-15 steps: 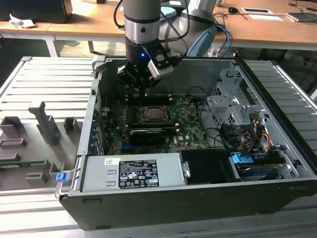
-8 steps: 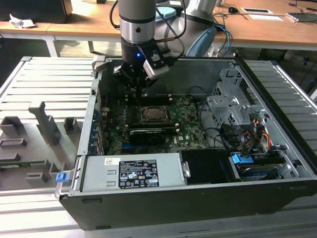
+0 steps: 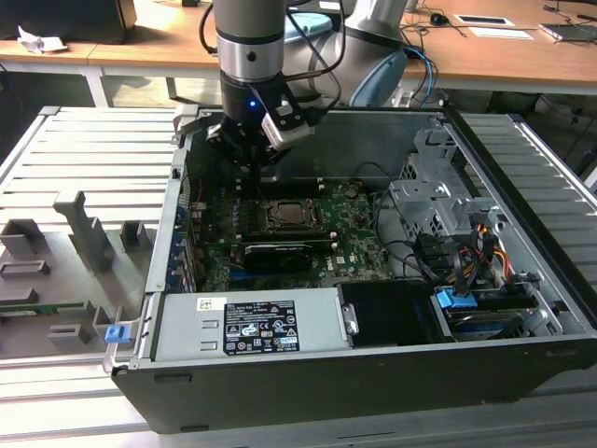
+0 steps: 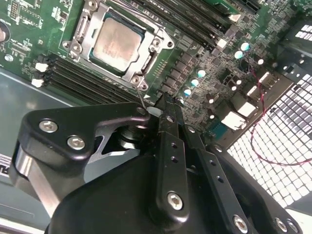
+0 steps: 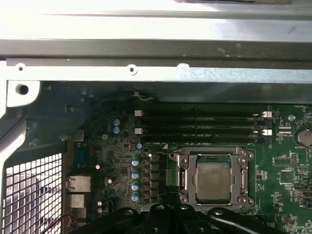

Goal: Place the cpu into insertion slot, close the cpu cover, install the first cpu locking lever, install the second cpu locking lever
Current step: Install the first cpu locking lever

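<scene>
The cpu (image 4: 117,43) (image 5: 213,181) lies flat in the insertion slot (image 3: 284,217) on the green motherboard, its silvery-tan top showing. The cpu cover (image 4: 152,52) (image 5: 188,166) is folded down around it as a silver frame. A thin metal lever end (image 4: 142,99) sticks up by the socket corner nearest the gripper. My gripper (image 3: 254,168) (image 4: 165,104) hangs just above the board beside the socket, toward the case's far wall. Its black fingers (image 4: 168,141) meet at the tip, shut, with nothing seen between them.
Black memory slots (image 5: 200,124) run along both sides of the socket. A power supply (image 3: 247,327) fills the case front, and a drive cage (image 3: 429,201) with cables sits at the exterior view's right. The vented rear panel (image 4: 278,136) is close. Grey fixtures (image 3: 84,233) stand outside the case.
</scene>
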{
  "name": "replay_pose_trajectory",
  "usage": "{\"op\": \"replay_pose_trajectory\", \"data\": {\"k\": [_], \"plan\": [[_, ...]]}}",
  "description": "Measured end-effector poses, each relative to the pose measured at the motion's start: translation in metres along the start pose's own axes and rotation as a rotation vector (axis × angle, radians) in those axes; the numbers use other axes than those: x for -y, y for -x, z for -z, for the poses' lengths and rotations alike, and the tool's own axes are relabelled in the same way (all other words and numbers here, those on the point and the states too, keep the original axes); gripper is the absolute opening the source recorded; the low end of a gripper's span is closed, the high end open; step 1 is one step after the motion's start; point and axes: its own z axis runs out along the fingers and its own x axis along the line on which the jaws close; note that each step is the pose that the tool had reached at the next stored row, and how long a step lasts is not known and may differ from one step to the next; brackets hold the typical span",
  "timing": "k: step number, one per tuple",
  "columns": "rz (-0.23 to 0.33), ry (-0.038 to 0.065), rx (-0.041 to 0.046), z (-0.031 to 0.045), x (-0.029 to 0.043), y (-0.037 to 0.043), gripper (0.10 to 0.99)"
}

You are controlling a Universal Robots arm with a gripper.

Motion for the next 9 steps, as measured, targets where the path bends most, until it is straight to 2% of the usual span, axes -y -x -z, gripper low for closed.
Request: {"op": "replay_pose_trajectory", "data": {"k": [9], "plan": [[0.000,0.000,-0.0001,-0.0004,-0.0001,-0.0086,0.106]]}}
